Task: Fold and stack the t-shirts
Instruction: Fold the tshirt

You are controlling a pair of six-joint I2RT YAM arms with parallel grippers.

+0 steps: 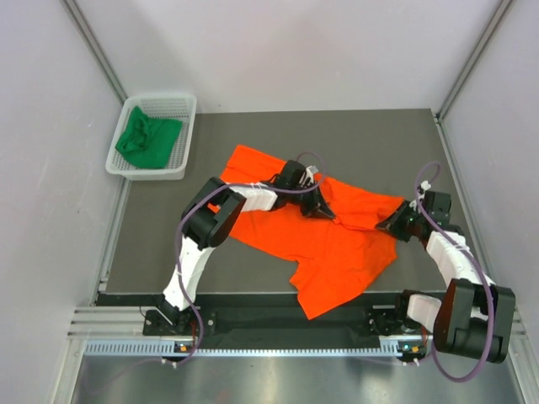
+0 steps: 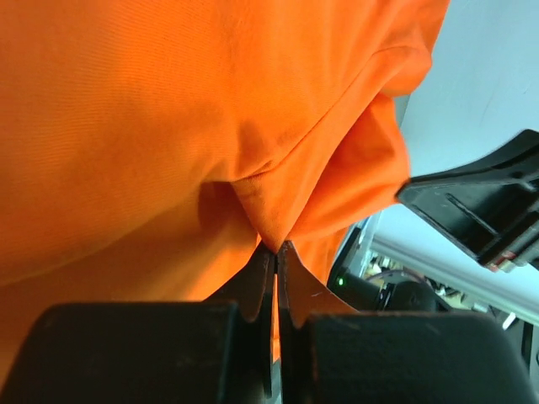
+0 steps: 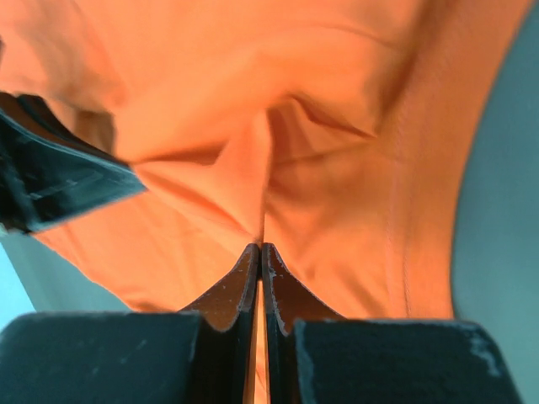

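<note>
Where the overhead view looks down, the orange shirt (image 1: 324, 248) lies spread and rumpled across the middle of the table (image 1: 168, 244), while the green shirt (image 1: 148, 139) sits bunched in the basket (image 1: 160, 95) at the far left. The left arm reaches forward and bends right, its left gripper (image 1: 325, 210) down on the cloth near the shirt's middle. The right arm leans in from the right, the right gripper (image 1: 392, 225) at the shirt's right edge.

In the left wrist view, the jaws are closed tight on a small pinched peak of orange cloth (image 2: 168, 126), which fans away in soft folds.

In the right wrist view, the jaws are likewise closed on a raised tuck of the same shirt (image 3: 337, 101), near a stitched hem.

The fabric looks light, limp and unbreakable; it will sag and drag from any pinch. Hems, shoulders or corners should give the best hold, with two well-separated grips to keep it taut.
</note>
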